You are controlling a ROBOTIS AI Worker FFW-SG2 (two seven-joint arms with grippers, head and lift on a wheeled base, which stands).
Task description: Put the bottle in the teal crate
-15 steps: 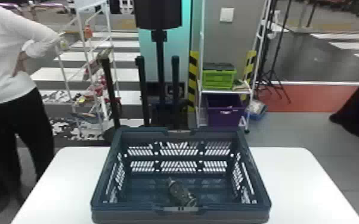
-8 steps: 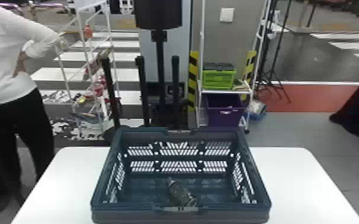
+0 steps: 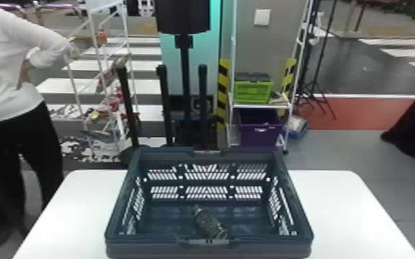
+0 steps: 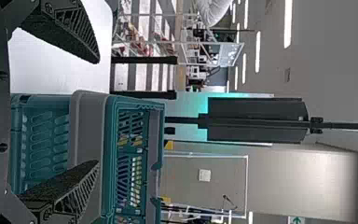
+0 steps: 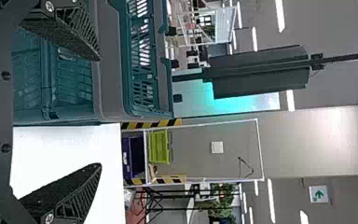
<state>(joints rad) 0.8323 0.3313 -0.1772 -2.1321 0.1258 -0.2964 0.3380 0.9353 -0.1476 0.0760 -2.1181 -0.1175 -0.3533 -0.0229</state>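
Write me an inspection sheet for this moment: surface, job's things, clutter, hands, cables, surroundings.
Surface: white table, crate standing on it.
Job's things: bottle lying on its side inside the teal crate.
Clutter: nothing seen.
Hands: left hand open, nothing between its fingers; right hand likewise.
Cables: nothing seen.
Surroundings: beyond the table, a white rack with a lime-green crate above a purple bin.

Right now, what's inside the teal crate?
In the teal crate: one dark bottle, on its side near the robot-side wall, narrow end pointing away from the robot. Hidden: the floor under the bottle and right behind that wall.
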